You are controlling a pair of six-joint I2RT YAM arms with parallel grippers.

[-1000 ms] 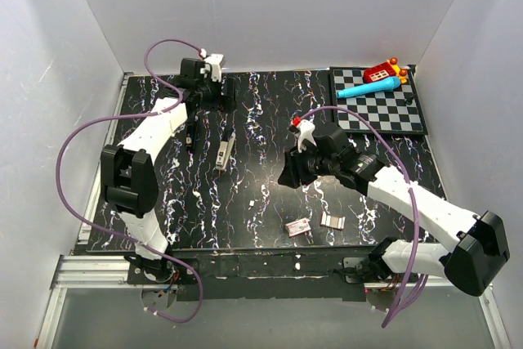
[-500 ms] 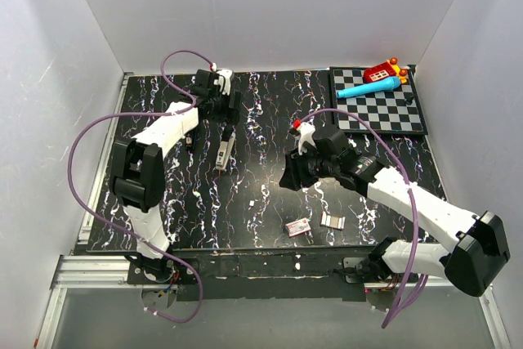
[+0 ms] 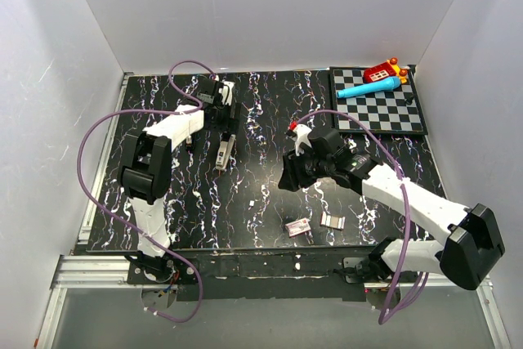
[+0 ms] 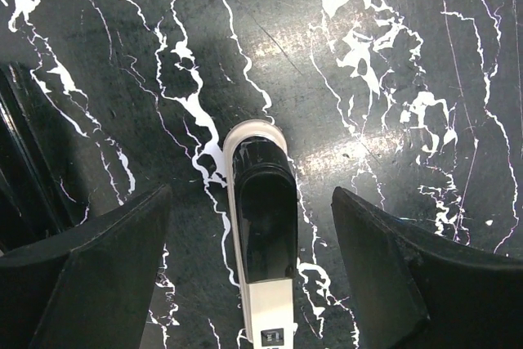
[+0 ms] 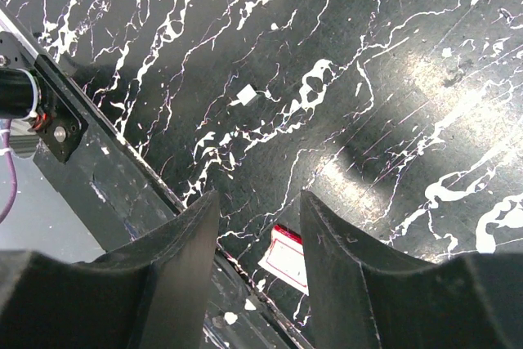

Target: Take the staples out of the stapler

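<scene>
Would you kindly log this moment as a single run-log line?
left gripper: open over stapler, no contact | right gripper: open, empty, above table | stapler: lying on table, unheld

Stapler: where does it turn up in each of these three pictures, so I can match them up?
Top external: the stapler lies left of centre on the table, just below the left hand in the picture.
Left wrist: bottom centre, dark end uppermost, between that hand's open fingers.
Right wrist: not in it.
Shared landmark: the black, white-veined tabletop shows in all three.
</scene>
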